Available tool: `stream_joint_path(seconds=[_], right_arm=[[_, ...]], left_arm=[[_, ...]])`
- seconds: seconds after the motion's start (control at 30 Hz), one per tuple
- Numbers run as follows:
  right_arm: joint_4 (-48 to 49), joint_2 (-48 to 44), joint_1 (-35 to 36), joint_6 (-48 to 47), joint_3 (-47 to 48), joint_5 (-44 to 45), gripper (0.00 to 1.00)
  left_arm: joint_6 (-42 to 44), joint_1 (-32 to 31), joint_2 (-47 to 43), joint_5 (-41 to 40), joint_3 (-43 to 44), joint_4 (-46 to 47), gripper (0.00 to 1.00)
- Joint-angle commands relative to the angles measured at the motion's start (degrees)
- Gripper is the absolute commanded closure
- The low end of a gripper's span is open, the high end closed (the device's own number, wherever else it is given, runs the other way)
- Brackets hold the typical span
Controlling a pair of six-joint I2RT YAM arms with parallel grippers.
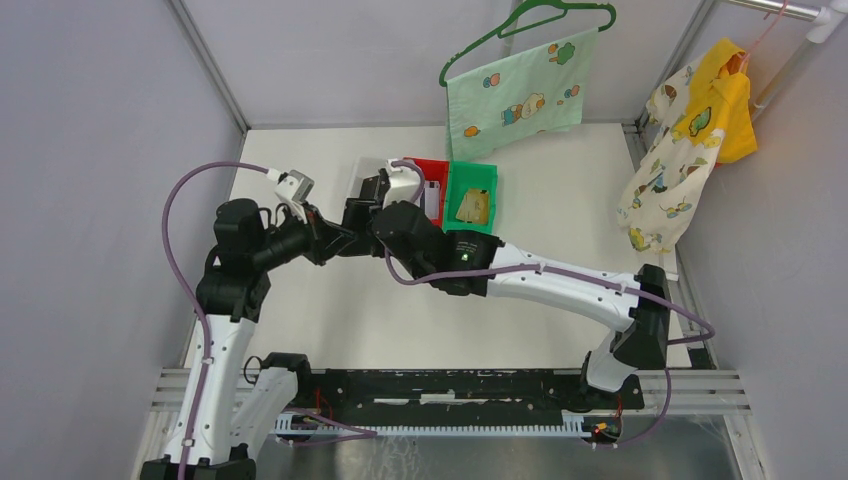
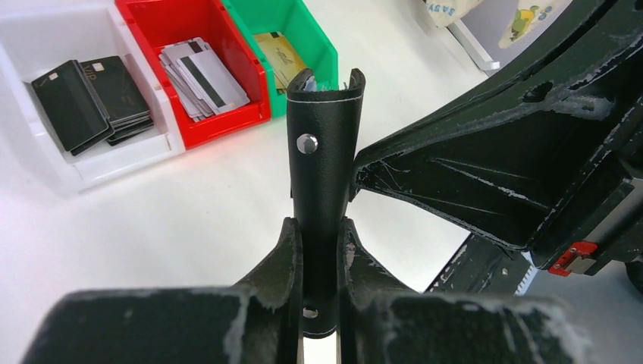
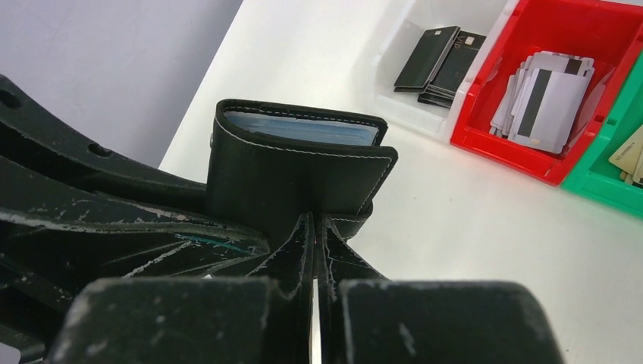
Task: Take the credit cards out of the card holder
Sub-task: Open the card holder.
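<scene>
The black card holder [image 3: 303, 178] is held above the table between both grippers, folded shut. Pale grey-blue edges [image 3: 303, 127] show in its top opening; I cannot tell cards from lining there. My left gripper [image 2: 319, 224] is shut on the holder's lower end [image 2: 324, 174], below a silver snap stud. My right gripper [image 3: 315, 218] is shut at the holder's lower flap edge, fingertips pinched on it. Credit cards lie in the bins: whitish-grey ones [image 3: 546, 95] in the red bin, tan-gold ones [image 2: 279, 51] in the green bin.
A clear bin [image 2: 91, 163] with black cards, a red bin [image 2: 227, 125] and a green bin [image 2: 326, 53] stand side by side beyond the grippers. A green hanger with cloth [image 1: 515, 95] and a yellow garment [image 1: 700, 130] hang at the back.
</scene>
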Motion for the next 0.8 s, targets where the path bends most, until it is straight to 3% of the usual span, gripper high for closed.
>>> stream_joint_path(seconds=[0.0,0.53,0.63,0.77], right_arm=[[-3.5,-3.9,-0.8,-1.1,-5.0,5.7,1.0],[0.3,-11.6,-1.4,-2.2,-16.4,5.3,0.99],[3.4,-13.6,-2.8,-6.8,-16.9,-0.4,0.79],[13.3,-19.5,-6.8,-14.1,-23.2,-18.8,0.46]], left_arm=[[-2.3,0.0,-0.8,2.3,2.6,6.0,0.98],[-3.2,0.0,-0.9,3.3,3.0,6.0,0.98],[-3.0,0.0,-0.9,6.6,3.4,5.0,0.98],[-3.4,0.0,-1.2,12.7,3.9,4.1,0.98]])
